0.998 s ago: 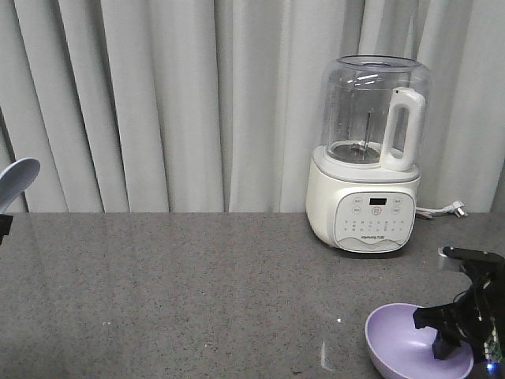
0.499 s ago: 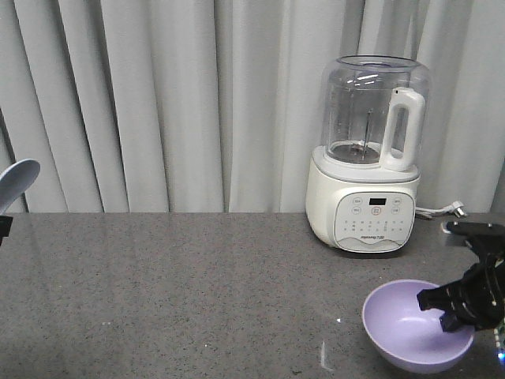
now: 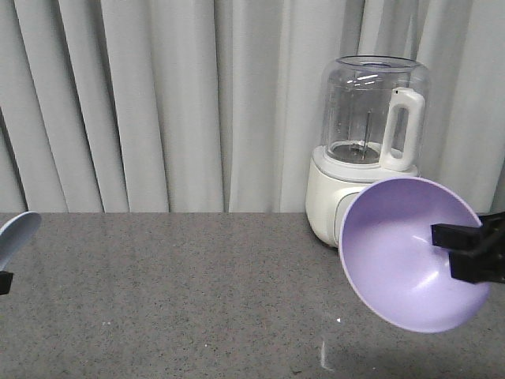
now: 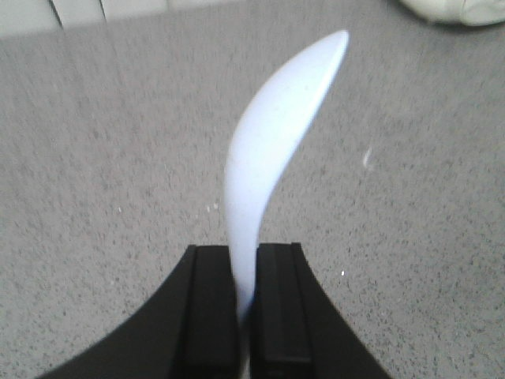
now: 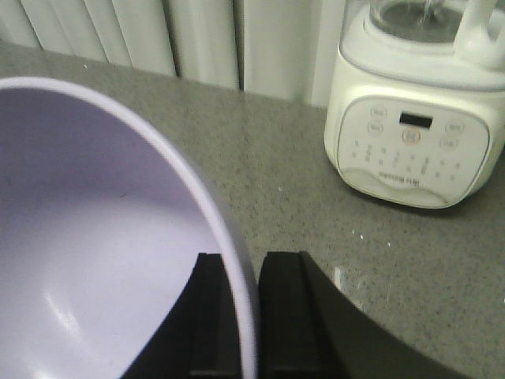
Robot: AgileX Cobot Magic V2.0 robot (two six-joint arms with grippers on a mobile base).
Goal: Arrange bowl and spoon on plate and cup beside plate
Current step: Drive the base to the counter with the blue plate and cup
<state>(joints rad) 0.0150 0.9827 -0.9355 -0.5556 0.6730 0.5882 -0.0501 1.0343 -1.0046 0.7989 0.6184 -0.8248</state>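
The lavender bowl (image 3: pixel 402 253) hangs in the air at the right, tipped so its inside faces the front camera. My right gripper (image 3: pixel 454 251) is shut on its rim, one finger inside the bowl (image 5: pixel 95 260) and one outside (image 5: pixel 248 272). The pale blue spoon (image 4: pixel 272 158) sticks up out of my left gripper (image 4: pixel 246 268), which is shut on its handle. In the front view only the spoon's scoop (image 3: pixel 16 235) shows at the far left edge, above the grey table (image 3: pixel 197 292). The plate and the cup are out of view.
A white blender (image 3: pixel 369 158) with a clear jug stands at the back right of the table, just behind the raised bowl; it also shows in the right wrist view (image 5: pixel 418 118). Grey curtains (image 3: pixel 158 103) hang behind the table.
The right gripper has lifted the bowl off the table and tipped it up toward the camera. The spoon in the left gripper has dropped lower at the left edge.
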